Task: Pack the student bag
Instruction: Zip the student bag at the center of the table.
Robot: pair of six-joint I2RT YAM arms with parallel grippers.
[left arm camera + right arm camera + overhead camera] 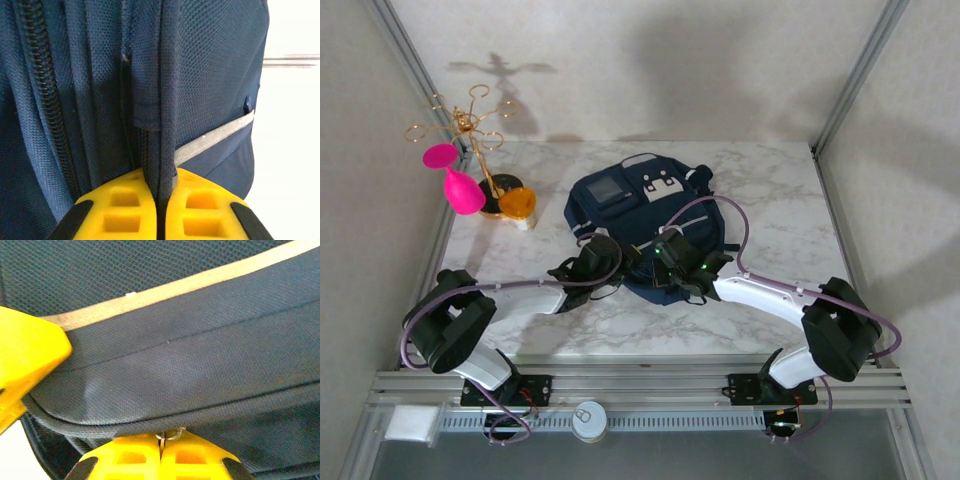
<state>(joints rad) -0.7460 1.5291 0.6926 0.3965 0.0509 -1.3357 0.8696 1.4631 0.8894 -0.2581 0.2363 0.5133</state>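
The student bag [640,200], navy blue with grey-white front patches, lies in the middle of the marble table [775,195]. Both arms meet at its near edge. My left gripper [618,262] [160,194] is shut on a dark ridge of the bag's fabric [162,100], with zipper teeth [47,100] to the left and a pale stripe [215,137] to the right. My right gripper [665,268] [161,439] is shut on a small metal zipper pull ring [171,433] under the bag's seam [200,365]. A yellow finger [25,350] of the left gripper shows at the left of the right wrist view.
At the table's far left stands a gold wire stand [470,125], with a pink goblet-like thing [460,185] and an orange cup [517,203] beside it. Metal frame posts [850,75] and white walls enclose the table.
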